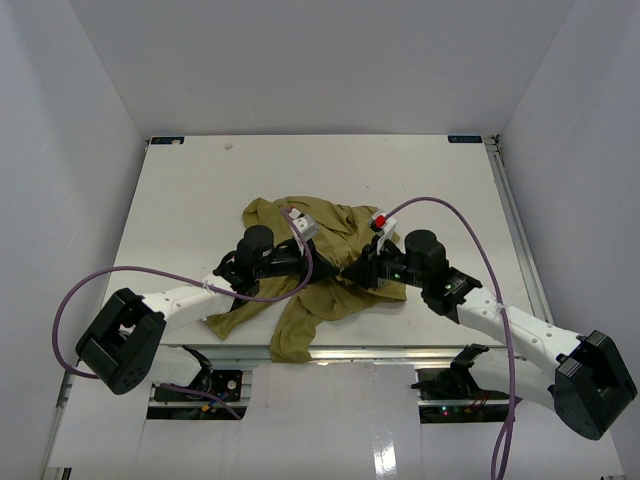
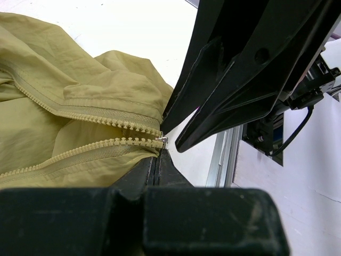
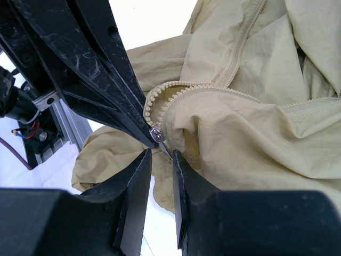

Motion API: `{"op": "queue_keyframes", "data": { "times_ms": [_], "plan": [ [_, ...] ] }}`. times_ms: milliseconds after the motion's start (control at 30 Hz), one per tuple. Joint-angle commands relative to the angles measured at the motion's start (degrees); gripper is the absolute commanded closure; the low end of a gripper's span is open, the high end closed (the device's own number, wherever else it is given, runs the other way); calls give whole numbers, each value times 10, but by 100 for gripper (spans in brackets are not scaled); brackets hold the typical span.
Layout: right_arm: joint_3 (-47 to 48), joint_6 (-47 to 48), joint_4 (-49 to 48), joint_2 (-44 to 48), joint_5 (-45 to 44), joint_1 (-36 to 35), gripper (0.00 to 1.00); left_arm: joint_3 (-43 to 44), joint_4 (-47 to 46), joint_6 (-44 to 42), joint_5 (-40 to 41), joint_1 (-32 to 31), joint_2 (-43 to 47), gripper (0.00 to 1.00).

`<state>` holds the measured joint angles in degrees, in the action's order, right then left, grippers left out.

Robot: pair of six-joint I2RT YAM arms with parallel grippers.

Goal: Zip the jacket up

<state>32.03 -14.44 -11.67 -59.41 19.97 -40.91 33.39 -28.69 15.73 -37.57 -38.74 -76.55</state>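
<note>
Though crumpled, jacket [image 3: 256, 138] at right tool [image 3: 161, 154]

We see a white table [image 1: 400, 175], its top plain and flat, with a metal rail [image 1: 515, 230] running along its right edge. Two small dark marks [image 1: 165, 140] sit at its far corners. The only thing we find lying on it is the jacket [image 1: 335, 225], an olive-green heap, crumpled and unfolded, in the middle of the near half. Its zip lies open in two toothed rows. One fold of it reaches over the table's near edge.
</note>
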Motion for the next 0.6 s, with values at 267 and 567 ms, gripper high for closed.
{"op": "queue_keyframes", "data": {
  "times_ms": [267, 567],
  "plan": [
    [0, 22, -49, -18, 15, -2, 71, 4, -8, 4, -15, -2, 8, 100],
    [-15, 22, -72, -18, 31, -4, 68, 2, -8, 4, -15, -2, 10, 100]
  ]
}}
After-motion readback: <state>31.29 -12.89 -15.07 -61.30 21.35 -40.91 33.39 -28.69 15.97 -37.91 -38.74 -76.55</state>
